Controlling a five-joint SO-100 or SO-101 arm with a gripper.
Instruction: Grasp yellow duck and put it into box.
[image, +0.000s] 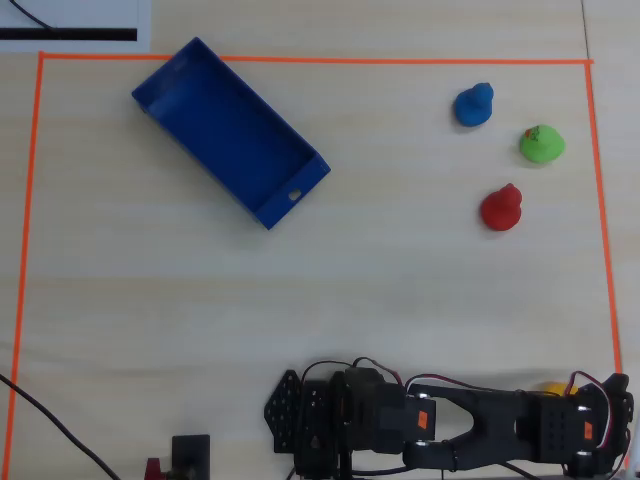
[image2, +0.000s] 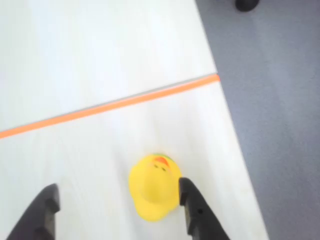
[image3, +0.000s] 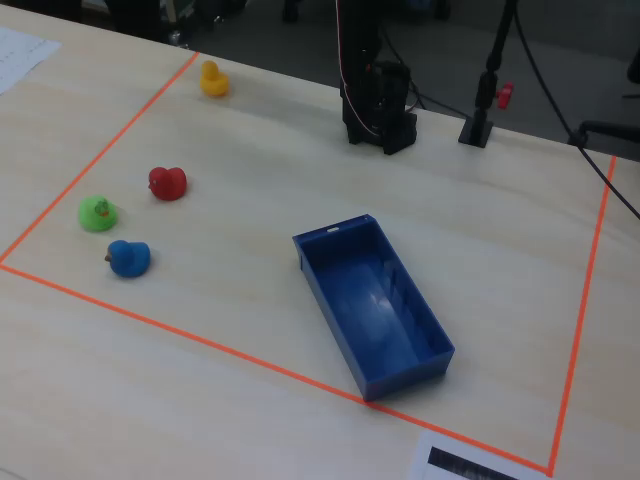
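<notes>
The yellow duck (image2: 152, 187) stands on the pale table below and beyond my open fingers, nearer the right fingertip (image2: 192, 205); the left fingertip (image2: 45, 207) is far from it. My gripper (image2: 117, 197) is open and empty. In the overhead view only a sliver of the duck (image: 553, 388) peeks out from behind the stretched arm (image: 480, 420) at the bottom right. In the fixed view the duck (image3: 212, 79) sits alone at the far left corner, with the gripper near it at the top edge. The blue box (image: 230, 130) lies empty at the upper left, also seen in the fixed view (image3: 335, 235).
A blue duck (image: 473, 105), a green duck (image: 541, 145) and a red duck (image: 501, 208) stand at the right. Orange tape (image2: 110, 105) runs just beyond the yellow duck. The table edge and grey floor (image2: 280, 125) are close on its right.
</notes>
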